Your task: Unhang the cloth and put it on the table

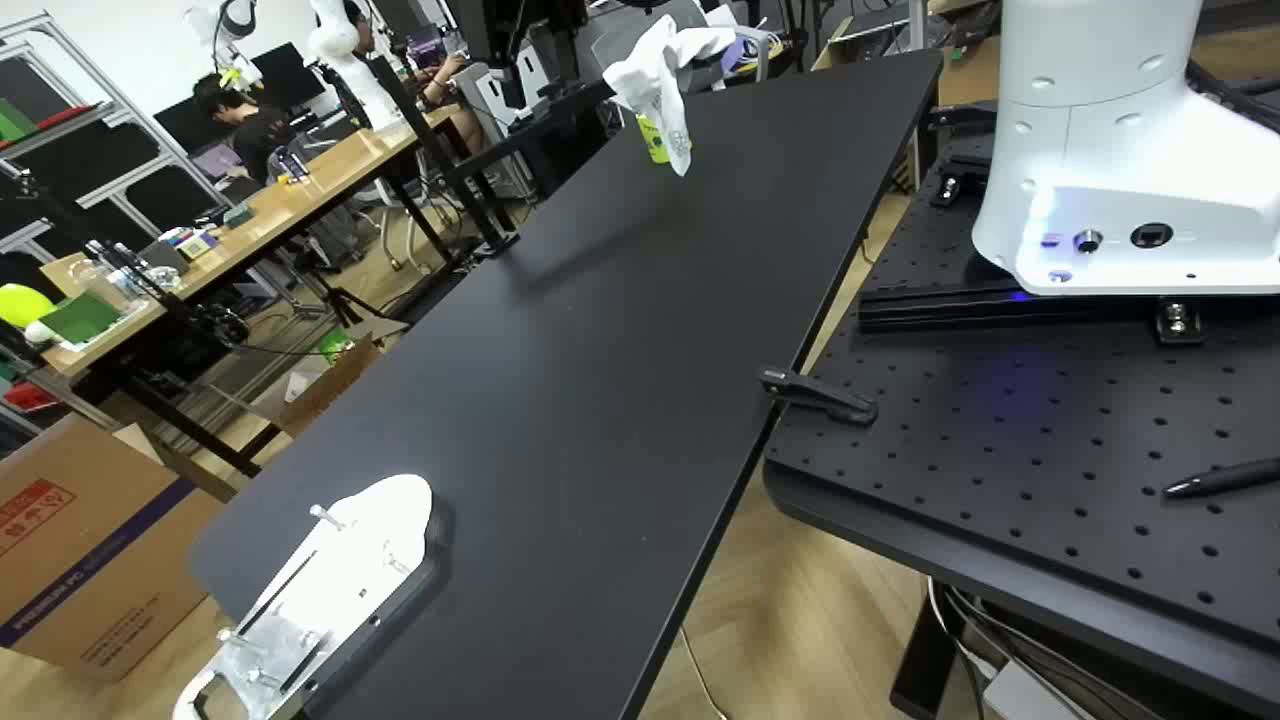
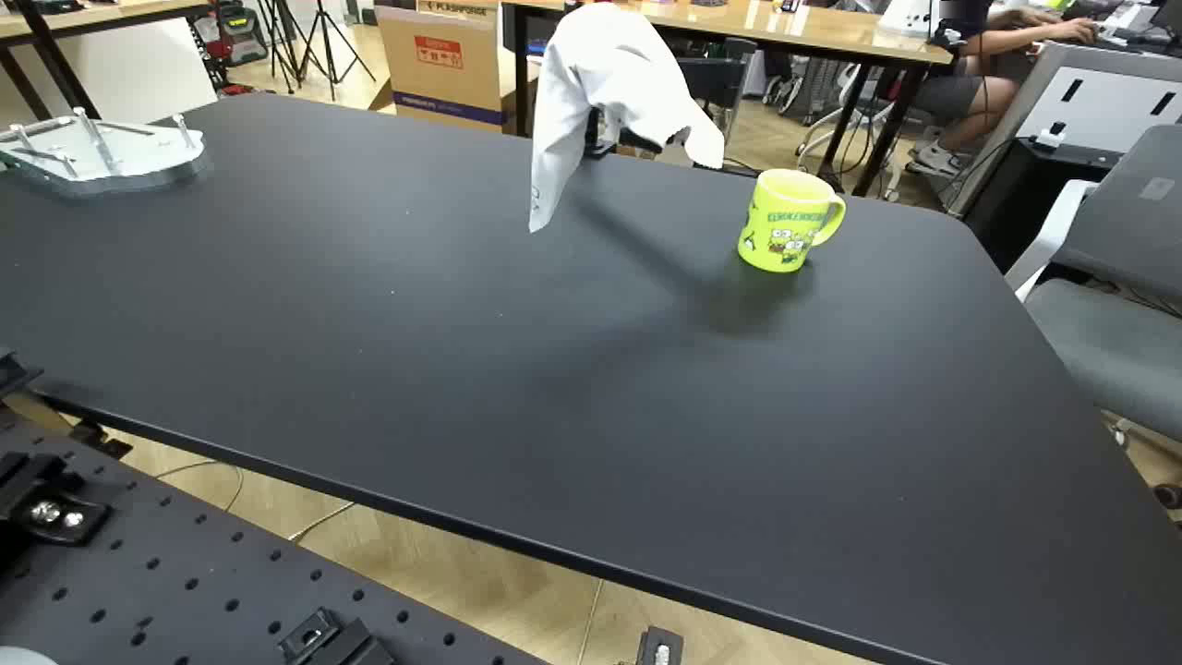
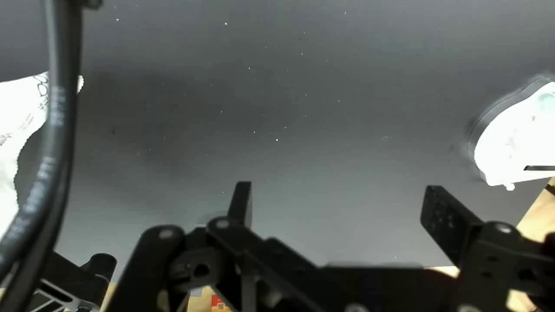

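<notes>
Your arm [image 1: 1100,170] rises from beside the near long edge of the table [image 2: 554,416] and runs up out of frame; its gripper [image 3: 340,203] points straight down over the tabletop, close to the far long edge. Its fingers [image 3: 448,221] are spread wide with tabletop showing between them, so you have hold of nothing. The cloth [image 2: 619,83] hangs from the stand [image 1: 530,137] at that far edge, to the left of your gripper in the wrist view and apart from it. Its long axis is nearly upright: the longer tail [image 2: 552,166] points down at the table, though you can't tell whether its tip touches. The shorter flap [image 2: 700,139] slants toward the short edge nearer the mug [image 2: 780,226].
</notes>
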